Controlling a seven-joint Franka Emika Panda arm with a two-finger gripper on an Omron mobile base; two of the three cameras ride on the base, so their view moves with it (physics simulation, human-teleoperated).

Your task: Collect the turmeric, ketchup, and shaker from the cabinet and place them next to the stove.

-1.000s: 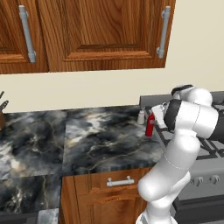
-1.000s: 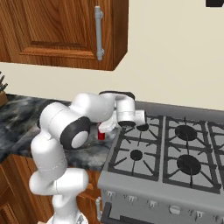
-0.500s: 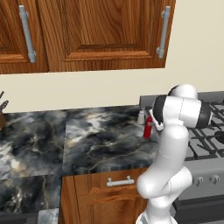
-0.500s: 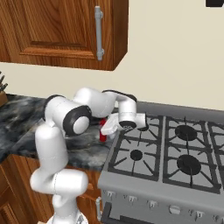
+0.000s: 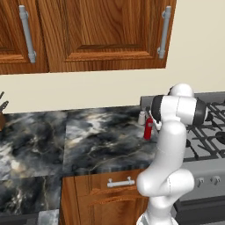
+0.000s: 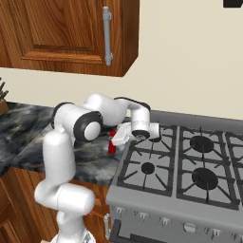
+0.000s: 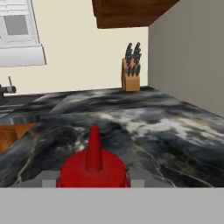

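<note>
The ketchup (image 5: 148, 128) is seen standing upright on the dark marbled counter (image 5: 88, 140), just beside the left edge of the stove (image 6: 190, 166). In the right base view the ketchup (image 6: 113, 144) is partly hidden behind the gripper (image 6: 124, 137), which is held level at the stove's back-left corner. In the hand view the red shoulder and pointed nozzle of the ketchup (image 7: 93, 164) are framed low between the 2 finger tips, so the jaws are seen on both sides of the bottle.

The shaker (image 5: 142, 117) is found on the counter just beside the ketchup, on the side nearer the cream wall and close to the stove's back-left corner. It is upright and apart from the bottle, though whether a gap or a light touch lies between them cannot be told.

The stove's black grates and round burners are shown to the right of the ketchup, with a row of knobs along its front (image 5: 206, 180).

Above the counter, wooden cupboards (image 5: 105, 35) with metal bar handles are hung on the wall, well apart from the stove. A knife block (image 7: 131, 72) is seen at the far end of the counter from the stove, against the wall. A drawer front with a metal handle (image 5: 119, 182) is set under the counter, just left of the stove
</note>
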